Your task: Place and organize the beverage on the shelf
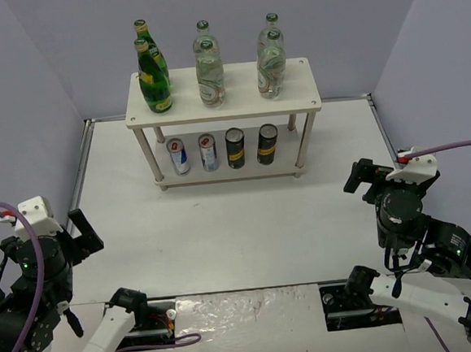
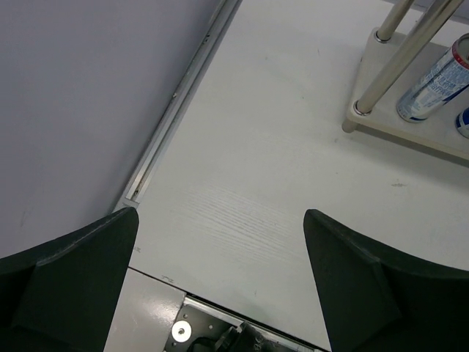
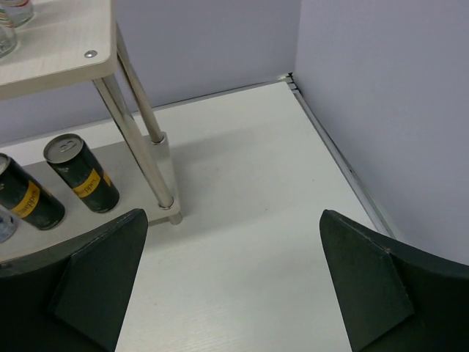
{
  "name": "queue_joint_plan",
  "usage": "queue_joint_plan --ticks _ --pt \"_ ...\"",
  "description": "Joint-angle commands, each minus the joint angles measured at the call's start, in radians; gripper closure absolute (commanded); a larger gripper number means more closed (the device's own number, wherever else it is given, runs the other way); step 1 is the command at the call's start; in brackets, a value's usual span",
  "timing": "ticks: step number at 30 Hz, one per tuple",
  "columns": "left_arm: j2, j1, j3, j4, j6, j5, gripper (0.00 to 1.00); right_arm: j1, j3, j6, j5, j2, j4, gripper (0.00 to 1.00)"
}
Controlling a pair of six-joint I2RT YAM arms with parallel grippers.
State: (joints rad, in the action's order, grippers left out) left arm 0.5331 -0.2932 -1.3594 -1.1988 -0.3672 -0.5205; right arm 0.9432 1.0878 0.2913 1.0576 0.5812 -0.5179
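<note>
The shelf (image 1: 241,86) stands at the back centre. On its top board are two dark-green bottles (image 1: 153,76) at the left and four clear green-capped bottles in two pairs (image 1: 208,72) (image 1: 271,63). On the lower tier stand two silver-blue-red cans (image 1: 178,156) and two black cans (image 1: 235,147). My left gripper (image 1: 81,235) is open and empty near the left wall; its wrist view (image 2: 220,279) shows bare table and a silver can (image 2: 432,84). My right gripper (image 1: 364,176) is open and empty at the right; its wrist view (image 3: 234,286) shows the black cans (image 3: 80,174).
Grey-violet walls enclose the table on three sides, with a metal rail (image 1: 80,168) along the left edge and another (image 3: 337,154) along the right. The shelf's front right leg (image 3: 143,132) stands just left of the right gripper. The arm bases (image 1: 246,314) sit at the near edge.
</note>
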Motion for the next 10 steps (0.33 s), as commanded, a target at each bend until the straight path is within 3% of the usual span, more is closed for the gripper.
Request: queue_joint_plan --ticks 1,10 --pt "0.030 0.003 0.025 0.001 0.008 0.011 0.06 0.000 0.011 0.008 0.107 0.032 -0.028 0.00" --pt "0.067 0.003 0.025 0.048 0.002 0.019 0.06 0.000 0.001 0.058 0.140 0.051 -0.028 0.00"
